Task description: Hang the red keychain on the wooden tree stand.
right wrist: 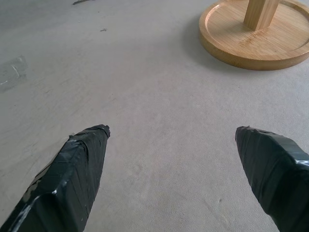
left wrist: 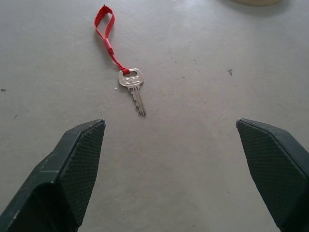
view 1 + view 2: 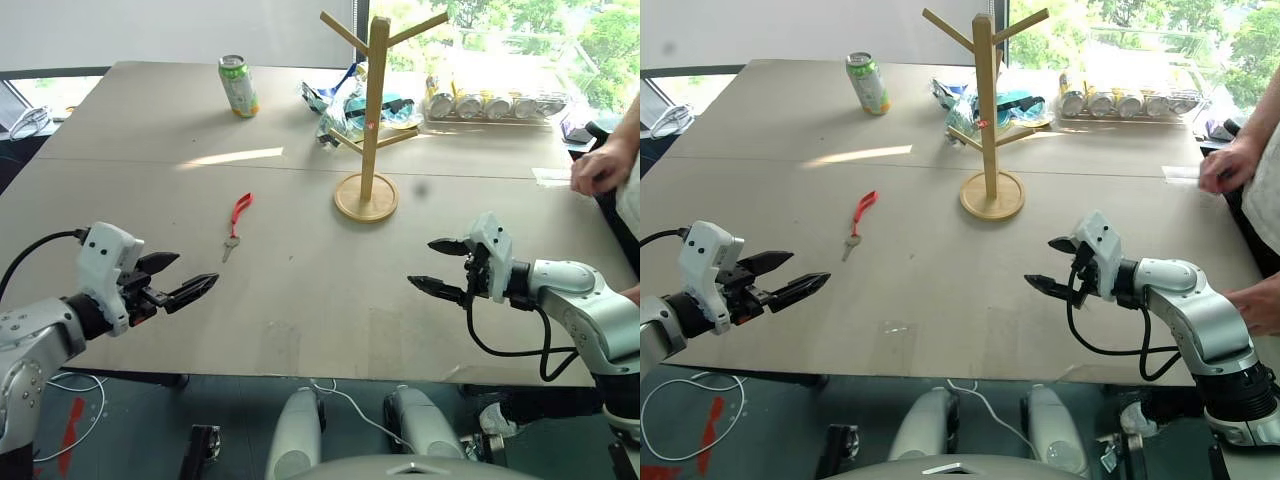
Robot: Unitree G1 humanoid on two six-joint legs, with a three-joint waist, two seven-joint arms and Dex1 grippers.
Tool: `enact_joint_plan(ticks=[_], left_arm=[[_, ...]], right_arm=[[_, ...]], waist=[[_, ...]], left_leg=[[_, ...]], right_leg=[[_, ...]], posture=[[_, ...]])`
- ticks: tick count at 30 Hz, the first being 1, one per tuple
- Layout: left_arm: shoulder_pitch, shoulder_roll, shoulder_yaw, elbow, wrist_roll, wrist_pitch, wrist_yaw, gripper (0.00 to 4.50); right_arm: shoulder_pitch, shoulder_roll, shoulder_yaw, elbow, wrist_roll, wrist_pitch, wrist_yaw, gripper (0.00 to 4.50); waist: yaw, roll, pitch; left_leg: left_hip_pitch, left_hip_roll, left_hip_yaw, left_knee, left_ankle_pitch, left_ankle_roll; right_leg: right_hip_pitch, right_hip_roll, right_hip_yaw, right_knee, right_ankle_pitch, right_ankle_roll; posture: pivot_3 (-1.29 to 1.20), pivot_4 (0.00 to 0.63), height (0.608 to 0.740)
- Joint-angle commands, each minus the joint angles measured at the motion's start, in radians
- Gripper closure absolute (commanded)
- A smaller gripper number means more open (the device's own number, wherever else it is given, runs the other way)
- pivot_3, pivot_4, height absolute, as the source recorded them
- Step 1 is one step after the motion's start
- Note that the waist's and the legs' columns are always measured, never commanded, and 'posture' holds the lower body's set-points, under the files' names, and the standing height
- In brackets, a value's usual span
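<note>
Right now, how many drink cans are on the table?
1 standing in the open: the green aluminium drink can, upright at the far left of the grey table. The row of round shiny containers far right may be more cans; I cannot tell.

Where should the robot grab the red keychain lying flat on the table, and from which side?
Probably the red keychain strap just above the key, coming from above with the open left gripper nearest it. It lies flat, and this leaves the loop end free for a peg.

Green can [image 3: 238, 85] (upright), far clutter [image 3: 345, 105]
</note>
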Motion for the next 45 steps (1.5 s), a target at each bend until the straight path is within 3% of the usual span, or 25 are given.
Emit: enact_joint_plan(ticks=[1,7,13,26,32,38,41,44,45], left_arm=[[-0.033,-0.025,0.016,0.016,0.024,-0.021,0.066,0.0],[-0.198,-0.142,-0.029,0.105,0.127,-0.012,0.328,0.0],[-0.34,-0.253,-0.157,0.155,0.18,-0.032,0.433,0.0],[-0.609,-0.284,-0.389,0.539,0.35,-0.13,0.421,0.0],[-0.691,-0.3,-0.429,0.693,0.383,-0.193,0.374,0.0],[-0.72,-0.313,-0.446,0.726,0.388,-0.201,0.331,0.0],[-0.709,-0.319,-0.444,0.698,0.377,-0.172,0.317,0.79],[-0.675,-0.32,-0.444,0.637,0.365,-0.123,0.304,2.22],[-0.666,-0.32,-0.441,0.621,0.364,-0.109,0.305,2.51]], right_arm=[[0.007,0.018,-0.027,-0.039,0.024,-0.024,-0.007,0.04],[-0.072,0.062,-0.014,-0.075,0.08,-0.021,0.018,0.04],[-0.144,0.064,0.012,-0.04,0.082,-0.038,0.056,0.04],[-0.153,0.07,0.033,-0.067,0.083,-0.028,0.045,0.04],[-0.145,0.072,0.02,-0.083,0.097,-0.01,0.022,0.04],[-0.156,0.072,0.011,-0.091,0.114,0.009,0.001,0.04],[-0.157,0.071,0.009,-0.096,0.121,0.016,-0.006,0.0],[-0.163,0.069,0.008,-0.095,0.129,0.022,-0.016,0.0],[-0.164,0.069,0.007,-0.095,0.131,0.024,-0.018,0.0]], waist=[[0.0,0.0,0.0],[0.001,-0.001,0.0],[0.006,-0.002,0.0],[0.005,-0.002,0.0],[0.006,-0.002,0.0],[0.008,-0.002,0.0],[0.01,-0.002,0.0],[0.01,-0.002,0.0],[0.01,-0.002,0.0]], left_leg=[[0.0,0.0,0.0,0.0,0.0,0.0],[0.0,0.0,-0.001,0.001,0.0,0.0],[-0.001,-0.001,-0.002,0.002,0.0,0.0],[-0.001,-0.001,-0.004,0.003,0.0,0.0],[0.0,-0.001,-0.005,0.003,0.0,0.0],[-0.001,-0.001,-0.005,0.006,0.0,0.0],[-0.001,-0.001,-0.005,0.006,0.0,0.0],[-0.001,-0.001,-0.005,0.006,0.0,0.0],[-0.001,-0.001,-0.005,0.006,0.0,0.0]], right_leg=[[0.0,0.0,0.0,0.0,0.0,0.0],[0.0,0.001,-0.001,0.001,0.0,0.0],[0.002,0.0,-0.002,0.001,0.002,-0.003],[0.002,0.001,-0.003,0.003,0.003,-0.003],[0.002,0.001,-0.004,0.006,0.003,-0.003],[0.002,0.001,-0.004,0.007,0.003,-0.003],[0.002,0.001,-0.004,0.007,0.003,-0.003],[0.002,0.0,-0.004,0.007,0.003,-0.003],[0.002,0.0,-0.004,0.007,0.003,-0.003]], posture=[[0.0,0.15,0.732],[0.0,0.15,0.732],[0.0,0.15,0.732],[0.0,0.15,0.732],[0.0,0.15,0.732],[0.0,0.15,0.732],[0.0,0.15,0.732],[0.0,0.15,0.732],[0.0,0.15,0.732]])
